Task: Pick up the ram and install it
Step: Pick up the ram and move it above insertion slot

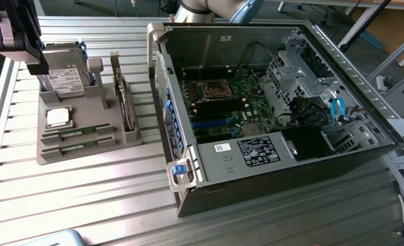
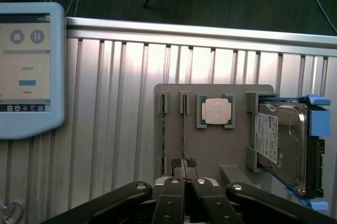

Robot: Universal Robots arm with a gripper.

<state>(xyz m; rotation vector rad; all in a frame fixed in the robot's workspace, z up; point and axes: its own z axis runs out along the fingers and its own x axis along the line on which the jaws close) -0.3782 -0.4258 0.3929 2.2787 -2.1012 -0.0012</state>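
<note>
Ram (image 1: 79,131) stands on edge in its holder slot, uninstalled. By size we log: slatted table (image 1: 72,195); open computer case (image 1: 222,46); grey holder (image 1: 92,117) on the exterior view's left of it; hard drive (image 1: 65,82) upright at the holder's end; gripper (image 2: 184,167) above the holder, fingers pressed together, empty; twin stick (image 1: 79,145) in the next slot; processor (image 1: 58,117) flat, just beside the ram.

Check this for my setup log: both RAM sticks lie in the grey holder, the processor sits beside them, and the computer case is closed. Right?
Not quite. The exterior view shows the computer case open, its motherboard exposed. The rest holds: both RAM sticks lie in the grey holder, with the processor beside them.
</note>
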